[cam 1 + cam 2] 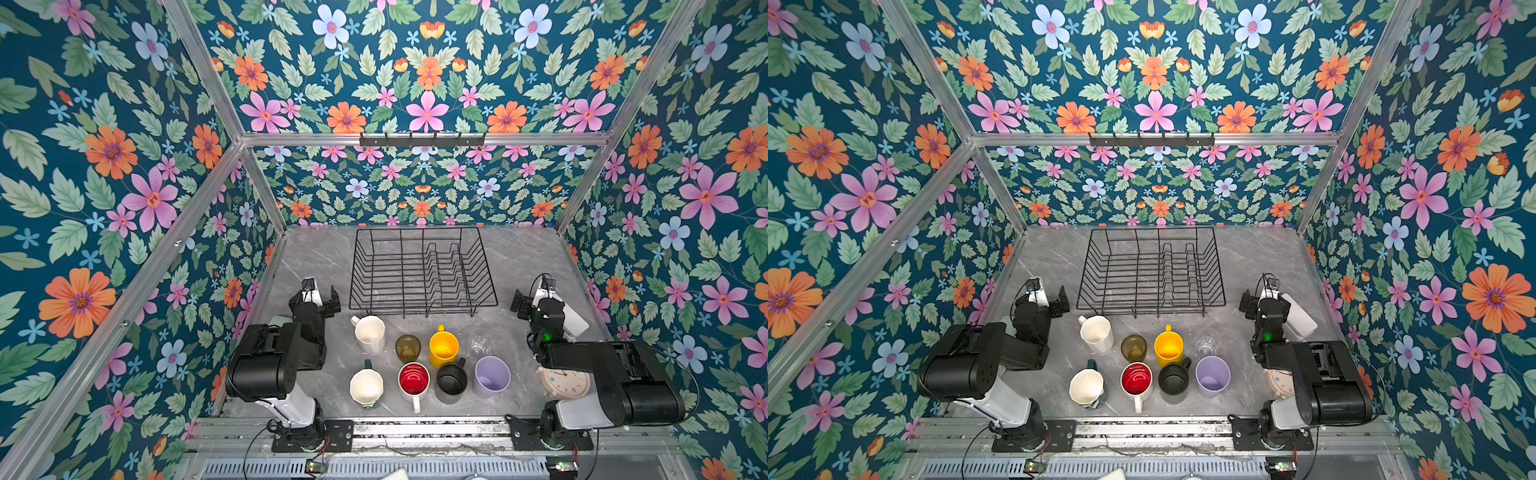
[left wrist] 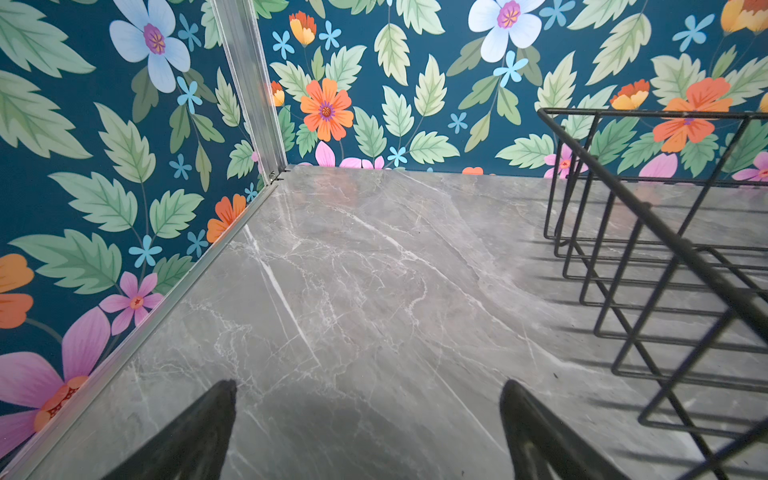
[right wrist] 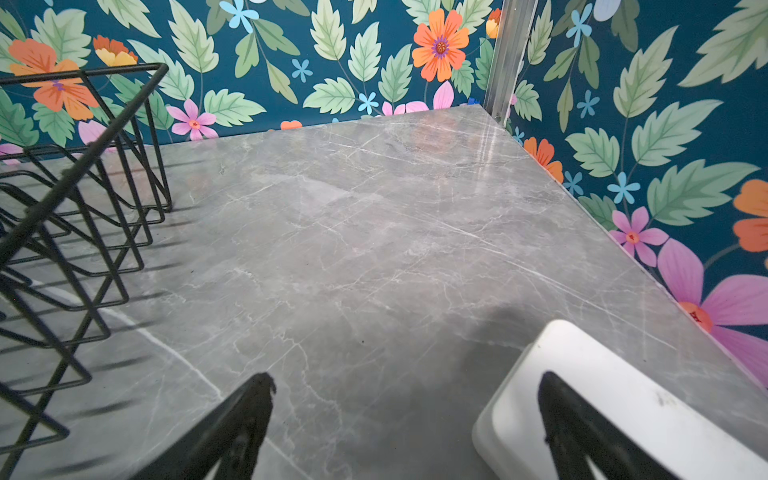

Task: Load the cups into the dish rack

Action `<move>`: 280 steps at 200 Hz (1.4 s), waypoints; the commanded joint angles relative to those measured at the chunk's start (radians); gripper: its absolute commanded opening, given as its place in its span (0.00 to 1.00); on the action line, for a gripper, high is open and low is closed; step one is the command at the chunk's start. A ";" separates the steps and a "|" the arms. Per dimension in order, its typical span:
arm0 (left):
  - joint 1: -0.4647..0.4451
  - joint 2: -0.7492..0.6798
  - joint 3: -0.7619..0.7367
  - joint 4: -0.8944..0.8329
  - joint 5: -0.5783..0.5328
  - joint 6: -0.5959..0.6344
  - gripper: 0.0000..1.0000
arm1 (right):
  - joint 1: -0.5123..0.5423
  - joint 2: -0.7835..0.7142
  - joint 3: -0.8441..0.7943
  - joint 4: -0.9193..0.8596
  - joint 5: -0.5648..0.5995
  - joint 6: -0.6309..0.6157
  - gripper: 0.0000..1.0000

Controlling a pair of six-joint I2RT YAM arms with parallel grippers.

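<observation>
**Left gripper** (image 2: 370, 388): the jaws stand wide apart with nothing between them. It hangs over bare grey marble tabletop (image 1: 316, 249), left of centre in both top views and just beside the rack's near left corner.

**Dish rack** (image 1: 415, 228): it sits at the centre of the frame, toward the back wall. No cup is inside it.

**Cups:** all eight stand upright on the tabletop in two rows, below the rack in the frame.
- Upper row, left to right: white faceted mug (image 1: 370, 332), olive glass (image 1: 408, 347), yellow mug (image 1: 443, 345), clear glass (image 1: 480, 341).
- Lower row, left to right: teal mug (image 1: 366, 384), red-lined white mug (image 1: 414, 379), black mug (image 1: 451, 378), lilac tumbler (image 1: 492, 376).

**Right gripper** (image 3: 407, 378): the jaws are likewise spread and empty. It is right of centre, with a white oblong block (image 3: 602, 365) lying below one finger. A cream alarm clock (image 1: 561, 384) sits at lower right, partly hidden by the arm.

**Assessment:** loading has not begun. None of the cups is placed, so all eight remain to be loaded.
</observation>
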 commanded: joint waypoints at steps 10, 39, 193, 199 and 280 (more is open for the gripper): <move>0.000 0.000 0.001 0.024 -0.002 -0.008 1.00 | 0.000 0.001 0.004 0.004 0.009 0.011 0.99; 0.000 -0.001 0.000 0.027 -0.001 -0.009 1.00 | 0.000 0.000 0.004 0.007 0.009 0.011 0.99; -0.011 -0.627 0.321 -1.184 0.033 -0.463 0.94 | 0.037 -0.382 0.396 -0.952 0.002 0.394 0.99; -0.010 -0.623 0.365 -1.297 0.056 -0.480 0.93 | 0.037 -0.379 0.414 -0.970 -0.014 0.379 0.99; -0.018 -0.790 0.483 -1.929 0.274 -0.527 0.79 | 0.053 -0.284 0.558 -1.131 -0.140 0.322 0.98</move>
